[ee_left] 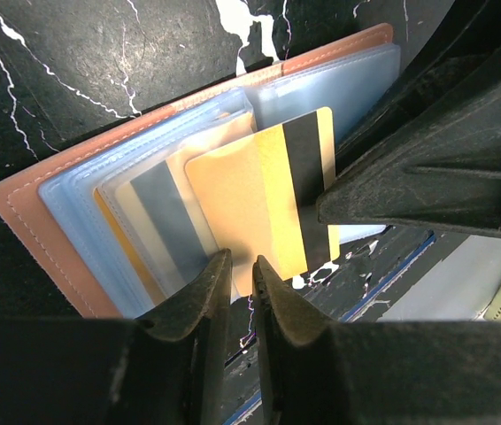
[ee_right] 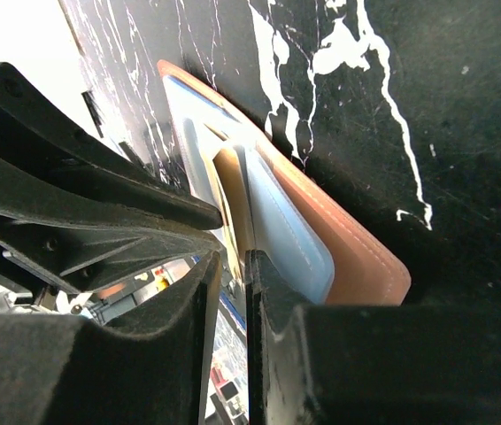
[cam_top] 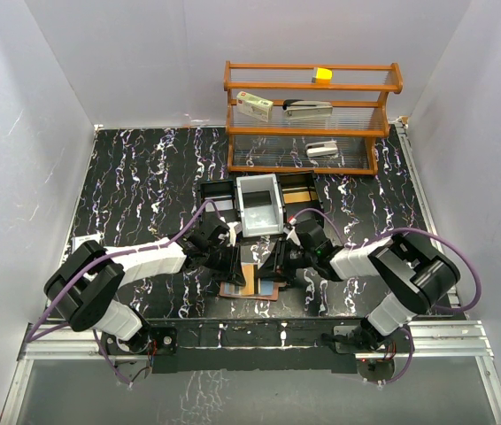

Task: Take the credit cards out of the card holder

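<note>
The salmon-pink card holder (cam_top: 233, 289) (ee_left: 20, 212) (ee_right: 357, 257) lies open on the black marbled table, its pale blue pockets facing up. A yellow-orange credit card (ee_left: 250, 195) with a black stripe sticks halfway out of a pocket. A second card with a grey stripe (ee_left: 166, 221) sits deeper in the pockets. My left gripper (ee_left: 242, 261) (cam_top: 233, 261) is at the yellow card's free edge, jaws a narrow gap apart, with table showing through. My right gripper (ee_right: 233, 258) (cam_top: 279, 261) faces it from the holder's other side, also slightly apart, one finger (ee_left: 427, 177) over the card's end.
Just behind the grippers stands a black three-part tray (cam_top: 218, 193) holding a grey bin (cam_top: 260, 205). A wooden shelf (cam_top: 308, 119) at the back carries a white-and-green box (cam_top: 254, 106), a stapler and a yellow block. A pale flat piece (ee_left: 463, 283) lies beside the holder.
</note>
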You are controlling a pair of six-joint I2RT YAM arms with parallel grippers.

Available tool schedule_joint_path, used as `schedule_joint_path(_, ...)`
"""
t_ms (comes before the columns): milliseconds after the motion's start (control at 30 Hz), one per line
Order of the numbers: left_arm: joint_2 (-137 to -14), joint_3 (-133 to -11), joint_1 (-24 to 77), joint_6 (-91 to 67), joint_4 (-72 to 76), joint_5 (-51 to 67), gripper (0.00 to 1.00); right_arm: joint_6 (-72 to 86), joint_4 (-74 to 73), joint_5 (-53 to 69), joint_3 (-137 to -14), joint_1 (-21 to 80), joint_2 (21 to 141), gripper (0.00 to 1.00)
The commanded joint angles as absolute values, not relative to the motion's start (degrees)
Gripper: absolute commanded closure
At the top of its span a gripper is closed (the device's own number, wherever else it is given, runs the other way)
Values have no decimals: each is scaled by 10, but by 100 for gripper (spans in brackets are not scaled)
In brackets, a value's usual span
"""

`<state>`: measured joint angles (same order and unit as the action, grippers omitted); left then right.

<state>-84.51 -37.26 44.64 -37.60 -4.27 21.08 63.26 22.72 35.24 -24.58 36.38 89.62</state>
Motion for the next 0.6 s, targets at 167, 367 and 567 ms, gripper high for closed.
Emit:
schedule_joint_path(167,-848,-351,450,-371,-81,183,84,624,264,347,-270,384,914,84)
schedule_joint_path(367,-847,-353,450,-369,-85,182,84,633,291,350,-266,392,927,86)
schedule_joint_path(567,-842,-355,450,-367,-93,176,84,598,216,308,-280,391,896,100)
